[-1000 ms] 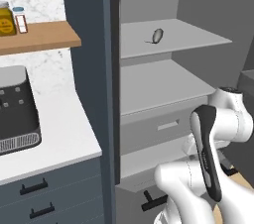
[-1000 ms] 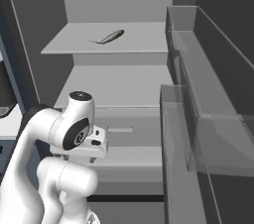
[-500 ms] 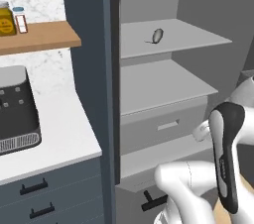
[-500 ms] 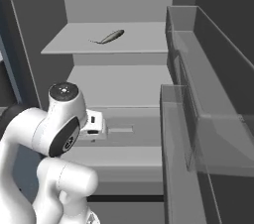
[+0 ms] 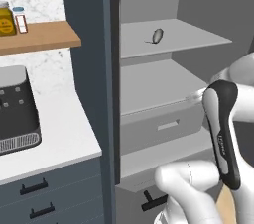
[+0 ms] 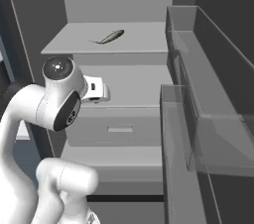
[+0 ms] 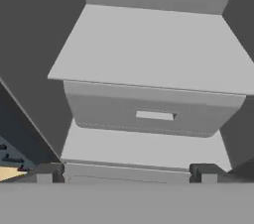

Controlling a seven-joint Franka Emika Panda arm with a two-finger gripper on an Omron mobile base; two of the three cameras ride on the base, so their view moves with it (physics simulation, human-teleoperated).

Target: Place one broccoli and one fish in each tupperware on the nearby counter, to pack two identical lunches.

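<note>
The fridge (image 6: 124,0) stands open, with bare shelf room below the top shelf (image 6: 144,39). The door bins (image 6: 198,99) bound the right side. The fish (image 6: 110,36) lies on the top shelf, above and beyond the gripper (image 7: 126,171), whose jaws are spread wide, empty, facing the drawer (image 7: 154,114). The counter (image 5: 59,129) is partly cut off at left.
</note>
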